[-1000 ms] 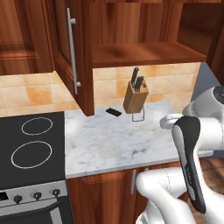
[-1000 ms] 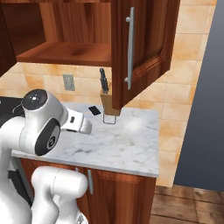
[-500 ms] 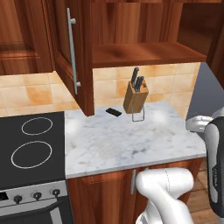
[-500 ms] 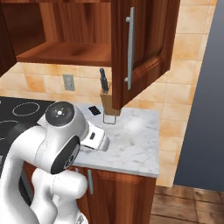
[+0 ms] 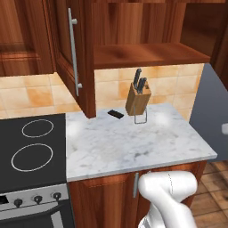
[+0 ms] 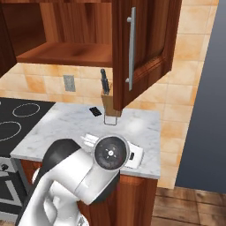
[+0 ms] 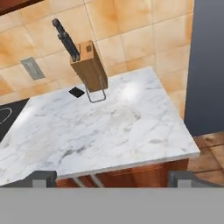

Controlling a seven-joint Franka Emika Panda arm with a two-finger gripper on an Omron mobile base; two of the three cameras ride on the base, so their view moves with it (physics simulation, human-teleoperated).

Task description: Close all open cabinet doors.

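I see the glossy reddish cabinet doors (image 5: pixel 71 58) swung open at twelve o'clock above the white marble table (image 5: pixel 133 142), beside a wooden knife block (image 5: pixel 138 99). My tool (image 7: pixel 111 177) hovers over the table edge, jaws spread wide, empty.

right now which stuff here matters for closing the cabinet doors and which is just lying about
Belongs to the job:
- left open cabinet door, swung out
- right open cabinet door, swung out
- fingers, spread open, holding nothing

Just lying about:
- knife block on the marble counter
- small black item beside it
- stove
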